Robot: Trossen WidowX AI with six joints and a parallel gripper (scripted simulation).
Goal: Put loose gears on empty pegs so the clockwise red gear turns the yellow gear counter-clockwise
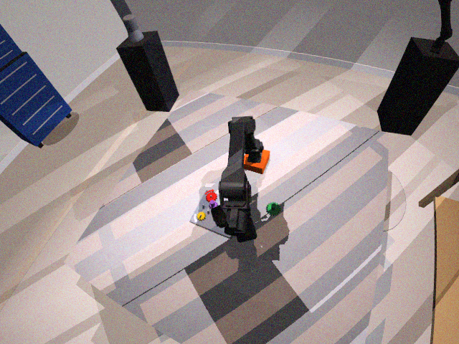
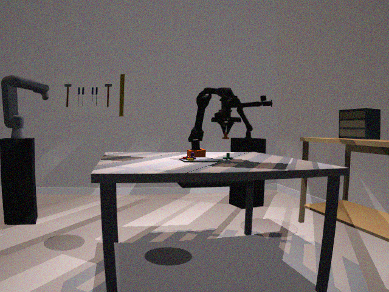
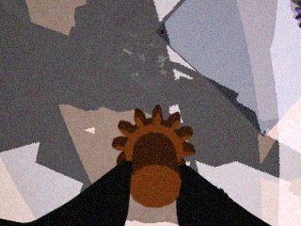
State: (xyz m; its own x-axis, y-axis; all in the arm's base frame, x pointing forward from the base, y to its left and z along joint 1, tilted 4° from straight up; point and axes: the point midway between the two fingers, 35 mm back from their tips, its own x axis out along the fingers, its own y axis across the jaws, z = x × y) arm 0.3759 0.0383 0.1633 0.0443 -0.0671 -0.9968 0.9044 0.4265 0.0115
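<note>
My gripper is shut on the knob of an orange gear and holds it high above the table. The grey board lies partly under the arm in the top view. The red gear and the yellow gear are on it. A purple gear sits on the board beside the red gear; a sliver of it shows at the wrist view's right edge. Small dark pegs stand near the yellow gear. A green gear stands on the table right of the board.
The arm's orange base stands on the table behind the board. The arm hides the right part of the board in the top view. Strong striped shadows cover the table. Other arms on black pedestals stand beyond it.
</note>
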